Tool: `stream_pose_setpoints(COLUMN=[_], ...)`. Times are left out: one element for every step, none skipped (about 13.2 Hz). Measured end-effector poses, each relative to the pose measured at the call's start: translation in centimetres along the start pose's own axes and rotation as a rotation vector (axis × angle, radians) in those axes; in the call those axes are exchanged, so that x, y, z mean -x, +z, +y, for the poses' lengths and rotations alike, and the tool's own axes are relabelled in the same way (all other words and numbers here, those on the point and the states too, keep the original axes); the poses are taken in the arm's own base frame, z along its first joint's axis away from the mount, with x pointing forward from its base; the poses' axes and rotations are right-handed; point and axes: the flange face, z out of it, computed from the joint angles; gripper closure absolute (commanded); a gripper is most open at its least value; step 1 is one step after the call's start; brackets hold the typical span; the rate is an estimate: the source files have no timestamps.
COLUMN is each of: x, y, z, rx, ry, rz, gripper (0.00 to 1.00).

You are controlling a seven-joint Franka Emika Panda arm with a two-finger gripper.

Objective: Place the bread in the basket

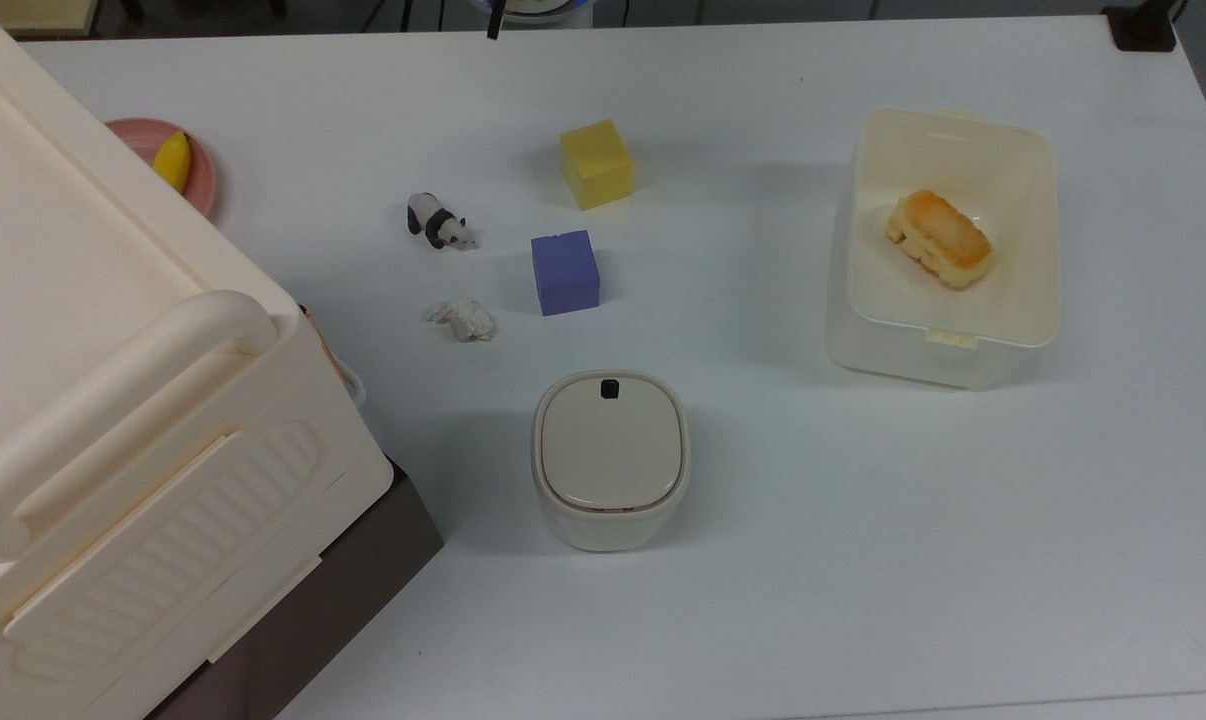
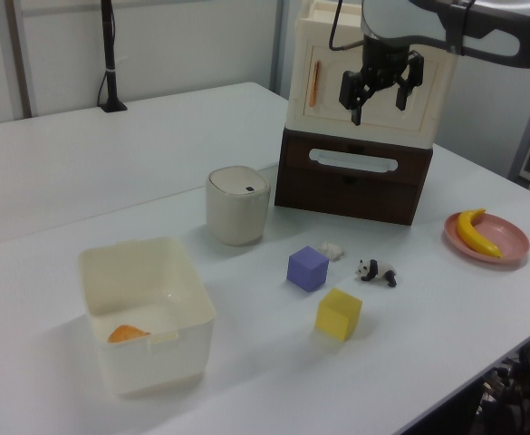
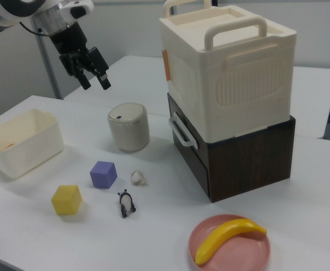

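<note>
One ridged glossy bread [image 1: 939, 238], translucent basket [image 1: 1035, 330].

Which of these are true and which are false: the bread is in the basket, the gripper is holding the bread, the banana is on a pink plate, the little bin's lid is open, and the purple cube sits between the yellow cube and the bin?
1. The bread lies inside the basket. True.
2. The gripper holds the bread. False: it is open and empty, raised in front of the cream case.
3. The banana lies on a pink plate. True.
4. The lid of the small bin is open. False: the lid is shut.
5. In the top view, the purple cube sits between the yellow cube and the small bin. True.
</note>
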Motion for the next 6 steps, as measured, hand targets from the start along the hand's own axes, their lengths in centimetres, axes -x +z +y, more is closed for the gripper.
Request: stream_pose_setpoints(x=[0.0,-0.02,-0.08,-0.13,-0.16,-0.19], y=[-0.04,0.07,0.22,0.34,0.43,0.44], z=[0.02,0.0,-0.01,0.03,0.17,0.33], rx=[0.0,0.001,0.001,0.002,0.003,0.003], ry=[-0.002,-0.003,-0.003,-0.002,0.001,0.004], rz=[0.0,-0.003,-0.006,-0.008,-0.01,-0.01], gripper=[0.0,0.0,0.0,0.0,0.0,0.0])
